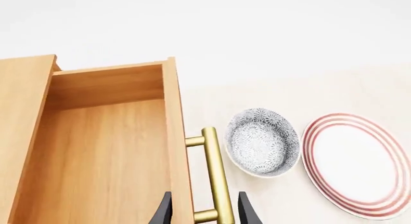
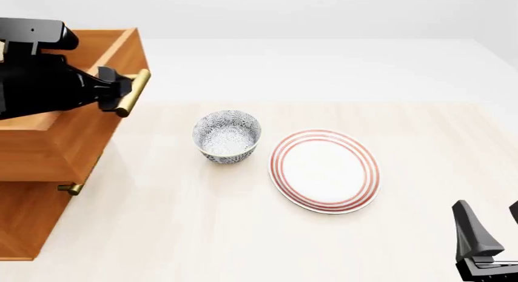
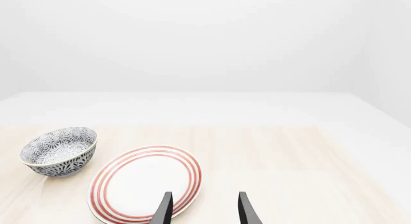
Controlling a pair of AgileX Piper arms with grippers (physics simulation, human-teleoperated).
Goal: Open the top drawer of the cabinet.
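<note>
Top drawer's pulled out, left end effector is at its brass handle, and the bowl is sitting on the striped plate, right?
Not quite. The front view shows the bowl on the table beside the striped plate, not on it. The rest holds: the top drawer is pulled out and the left end effector is at its brass handle.

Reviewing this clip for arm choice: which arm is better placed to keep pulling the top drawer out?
Left. The left gripper straddles the brass handle of the top drawer, already partly out. The right gripper sits open, far across the table.
</note>
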